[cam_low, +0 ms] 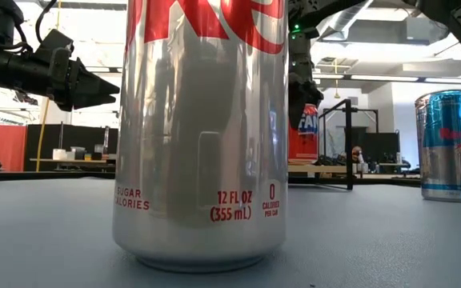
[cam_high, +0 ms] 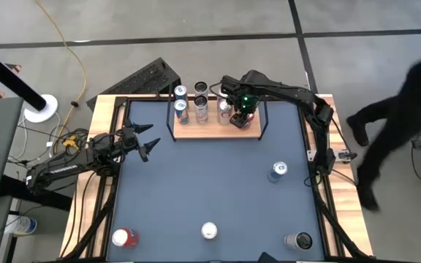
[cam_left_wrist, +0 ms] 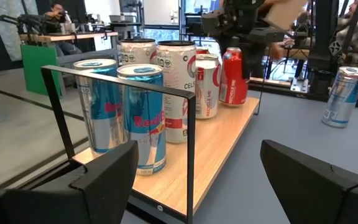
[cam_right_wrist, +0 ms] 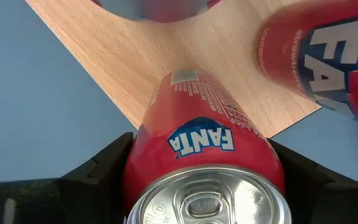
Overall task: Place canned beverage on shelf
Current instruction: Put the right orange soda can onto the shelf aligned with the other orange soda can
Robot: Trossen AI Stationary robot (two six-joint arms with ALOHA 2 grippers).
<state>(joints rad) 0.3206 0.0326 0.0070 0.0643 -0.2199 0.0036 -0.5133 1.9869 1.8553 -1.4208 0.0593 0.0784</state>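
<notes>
My right tool [cam_right_wrist: 204, 165] is clenched on a red Fanta can [cam_right_wrist: 205, 140], one dark finger pressed against each side of its body, the can upright with its silver lid facing my wrist camera. From overhead, that tool [cam_high: 240, 117] hangs over the right part of the shelf [cam_high: 251, 132], and the wood board shows directly under the can. I cannot tell whether the can's base is already touching the board or just clear of it.

So I judge the placing step to be in hand: carried over, not yet let go. Another red Fanta can [cam_right_wrist: 328, 56] stands just beside mine, and a row of other cans [cam_high: 202, 108] fills the shelf's left and middle. The next move calls for a straight, small descent until the base sits flat, then parting my fingers narrowly so neither one nudges the neighbour, and a vertical lift away past the black rail [cam_left_wrist: 166, 93].

My left tool [cam_high: 143, 142] waits, released, above the surface [cam_high: 210, 183] left of the shelf. More cans remain out on the surface, among them a blue one [cam_high: 277, 172].
</notes>
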